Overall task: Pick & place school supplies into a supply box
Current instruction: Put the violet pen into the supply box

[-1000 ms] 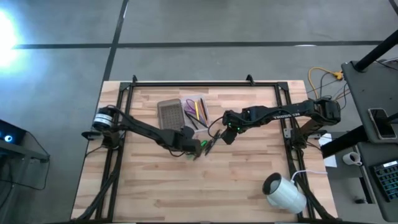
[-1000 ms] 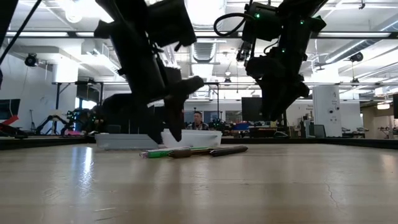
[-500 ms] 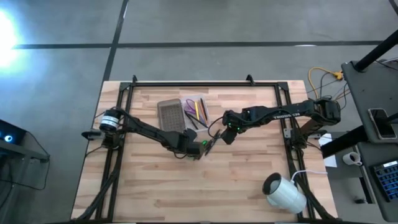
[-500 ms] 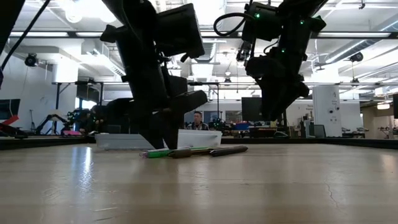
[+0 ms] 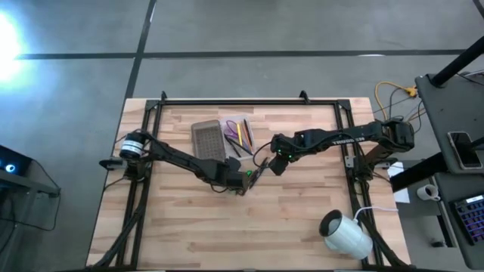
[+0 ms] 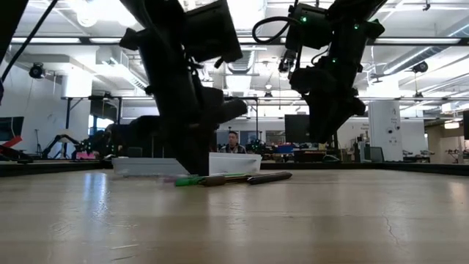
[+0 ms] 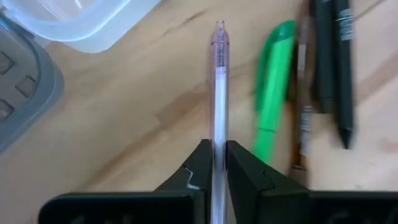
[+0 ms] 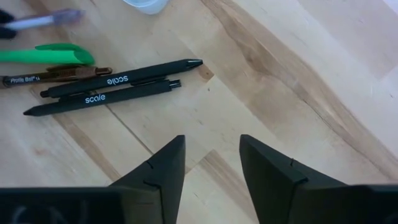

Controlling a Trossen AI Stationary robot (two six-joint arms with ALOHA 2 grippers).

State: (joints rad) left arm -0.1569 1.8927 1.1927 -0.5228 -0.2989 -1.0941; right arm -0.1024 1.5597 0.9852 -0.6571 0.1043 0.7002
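Wooden table point(image 5: 302, 219), two arms over loose pens near its middle.
Left gripper point(image 7: 216, 163): clenched on a clear pen point(image 7: 219, 93) lying on the wood. Right gripper point(image 8: 211, 163): fingers apart, holding nothing, above two black pens point(image 8: 118, 84). Green pen point(image 7: 273, 93) just beside the clear one. Supply box point(image 5: 236, 130) and lid point(image 5: 206, 139) near the back edge.

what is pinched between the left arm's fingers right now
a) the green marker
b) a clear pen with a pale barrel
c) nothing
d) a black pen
b: in the left wrist view the left gripper has its fingers shut on the clear pen, while the green marker and black pens lie loose beside it.
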